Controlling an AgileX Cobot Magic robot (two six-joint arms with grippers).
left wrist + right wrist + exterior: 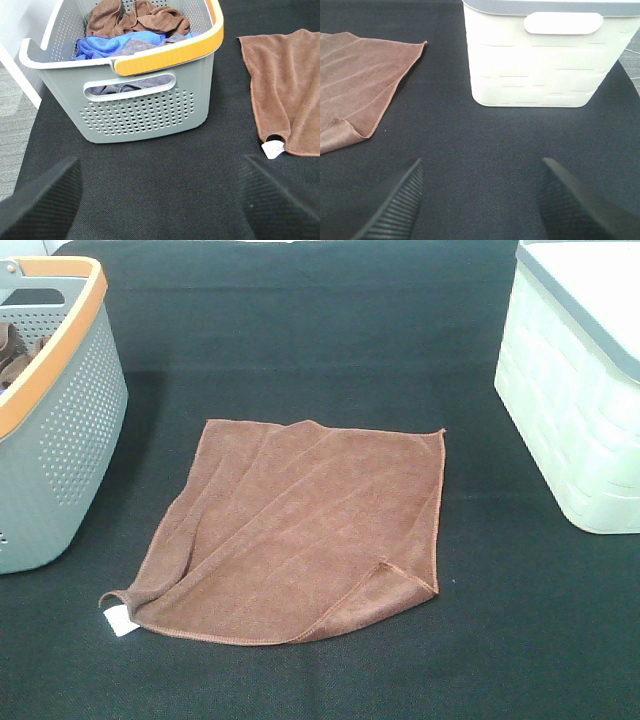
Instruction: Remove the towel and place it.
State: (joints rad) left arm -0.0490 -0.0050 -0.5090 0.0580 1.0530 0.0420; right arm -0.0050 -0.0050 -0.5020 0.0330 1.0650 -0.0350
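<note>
The towel (300, 530) is a rust-brown square cloth lying spread flat on the black table, with one near corner folded over and a small white tag (120, 620) at its near-left corner. It also shows in the left wrist view (290, 90) and the right wrist view (360, 85). My left gripper (160, 200) is open over bare table, in front of the grey basket and to the left of the towel's tag corner. My right gripper (480, 200) is open over bare table, between the towel and the white bin. Neither gripper appears in the high view or touches anything.
A grey perforated basket with an orange rim (60, 420) (145, 105) stands at the left, holding bunched brown, blue and grey cloths (135, 30). A white bin with a grey rim (575, 400) (545, 65) stands at the right. Black cloth covers the table.
</note>
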